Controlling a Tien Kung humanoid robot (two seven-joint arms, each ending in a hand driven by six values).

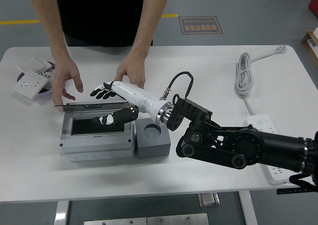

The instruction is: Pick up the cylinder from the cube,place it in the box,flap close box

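Note:
The grey box point(97, 146) stands at the table's left, with its clear lid point(69, 105) standing nearly upright at the back of the dark opening. My right hand point(106, 106) reaches in over the box with its fingers spread, some above the lid's edge and the thumb side below it. It grips nothing. The grey cube point(154, 144) sits against the box's right side and its round socket is empty. I see no cylinder, and the box's dark inside does not show one. A person's hands point(67, 78) hover just behind the box's far edge.
White socket plates point(31, 81) and a purple dish point(48, 87) lie at the far left. A coiled white cable point(243, 73) and a power strip point(263, 123) lie at the right. The person stands at the far side.

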